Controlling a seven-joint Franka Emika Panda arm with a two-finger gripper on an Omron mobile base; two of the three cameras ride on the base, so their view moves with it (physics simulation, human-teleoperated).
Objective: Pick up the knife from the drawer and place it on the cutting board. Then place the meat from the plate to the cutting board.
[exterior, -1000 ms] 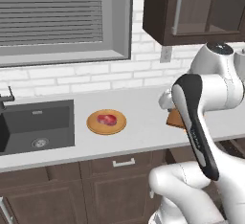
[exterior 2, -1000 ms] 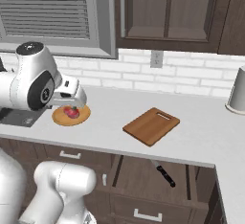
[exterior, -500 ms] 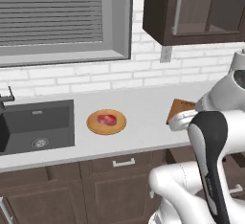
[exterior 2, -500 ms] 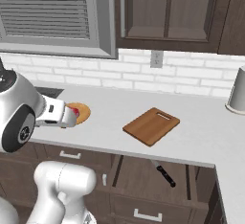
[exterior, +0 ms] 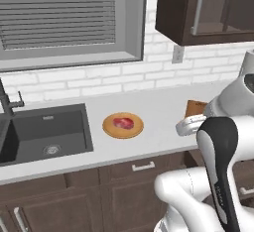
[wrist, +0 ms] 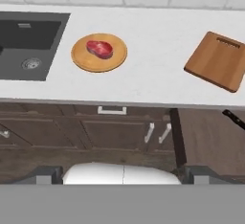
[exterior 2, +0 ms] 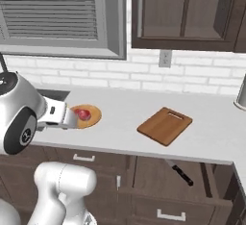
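In the hand view a dark square sink (wrist: 28, 41) sat at nine o'clock in the pale grey counter (wrist: 153, 70). Just right of it lay the round light-tan wooden plate (wrist: 99, 53) with the small red-pink raw steak (wrist: 100, 48) resting on it, a little toward eleven o'clock of the plate's middle. Well apart, at three o'clock, the flat rectangular medium-brown wooden cutting board (wrist: 216, 60) lay bare, slot handle at its far end. Below the board the dark-brown drawer (exterior 2: 192, 183) stood open, holding the slim black-handled knife (exterior 2: 180, 172) with its blade running back under the counter edge.

A white brick wall, a grey-framed window with blinds and dark upper cabinets stood behind the counter.

The gripper (wrist: 122, 173) hung in front of the cabinets with its fingers (wrist: 45, 174) spread about as wide as they go, holding and touching nothing.
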